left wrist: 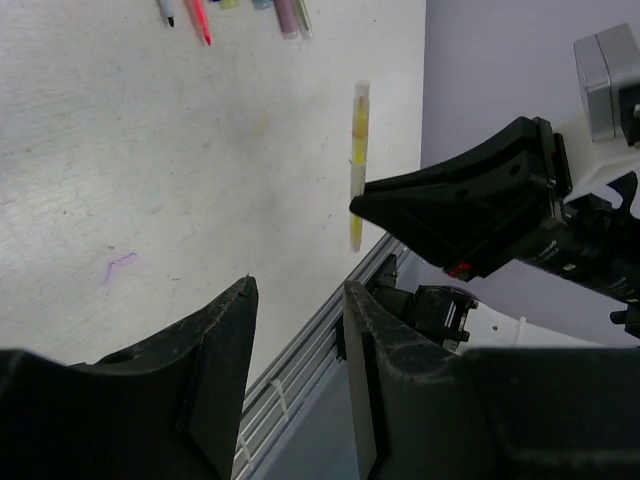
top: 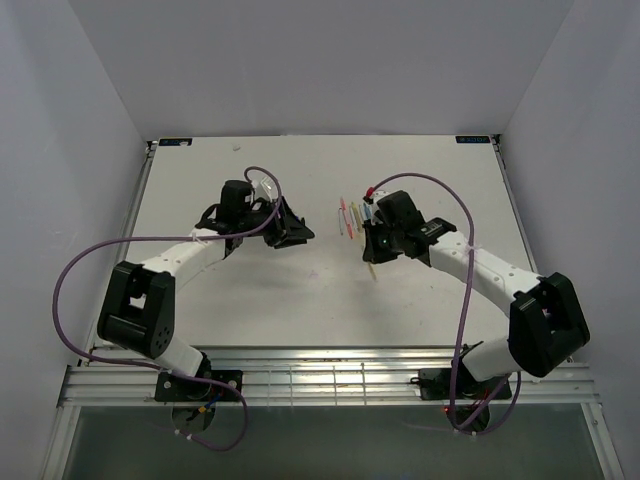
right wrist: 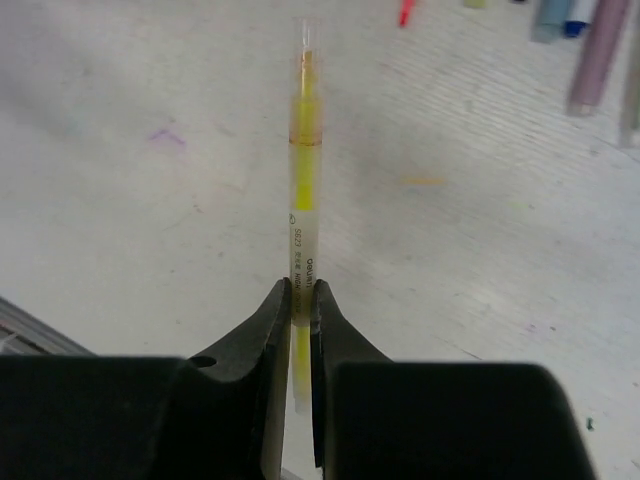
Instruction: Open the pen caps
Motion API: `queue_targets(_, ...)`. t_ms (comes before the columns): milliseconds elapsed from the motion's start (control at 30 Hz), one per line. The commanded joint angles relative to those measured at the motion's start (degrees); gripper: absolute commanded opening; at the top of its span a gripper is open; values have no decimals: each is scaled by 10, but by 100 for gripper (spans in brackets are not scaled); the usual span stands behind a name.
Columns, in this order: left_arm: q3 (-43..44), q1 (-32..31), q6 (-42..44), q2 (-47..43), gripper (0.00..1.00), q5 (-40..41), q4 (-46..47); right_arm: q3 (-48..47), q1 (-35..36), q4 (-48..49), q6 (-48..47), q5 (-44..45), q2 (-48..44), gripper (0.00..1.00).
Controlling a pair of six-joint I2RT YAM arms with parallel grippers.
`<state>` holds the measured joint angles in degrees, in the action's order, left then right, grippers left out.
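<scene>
Right gripper (right wrist: 300,300): clenched on the yellow pen (right wrist: 305,190), the two black fingers pressed flat on both sides of the clear barrel, near its lower end.
Yellow pen: it stands out straight from the right gripper, away from the wrist camera and over the white table (top: 250,290). I cannot tell whether it touches the surface.
Pen cap (right wrist: 305,110): a tinted see-through cap, sitting on the far end of the held pen, not pulled off.
Left gripper (left wrist: 297,290): released, with a plain gap between its fingers (left wrist: 225,340) and nothing inside.
Left gripper position: in the top view it points toward the right gripper, the two well apart. From its wrist camera the held pen is ahead and a little to the right, not between the fingers.
Other pens (top: 352,215): a small loose group lying on the table just beyond the right gripper, in pink, yellow and bluish colours. Their caps are too small to judge.
Table mark (right wrist: 165,135): a faint purple scribble on the white surface, to the left of the held pen.
</scene>
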<state>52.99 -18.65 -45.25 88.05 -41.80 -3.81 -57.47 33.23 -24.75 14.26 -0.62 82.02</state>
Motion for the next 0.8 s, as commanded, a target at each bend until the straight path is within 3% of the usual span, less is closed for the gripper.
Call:
queue_targets(0,12,-20,-26,-21,51,0,33,18,24,79,2,-106,-12,8)
queue_targets(233,18,-48,-40,-20,52,21,33,-15,83,96,24,-127,14,8)
queue_targets(767,15,-60,-36,-4,51,45,34,-16,98,129,46,-135,8,8)
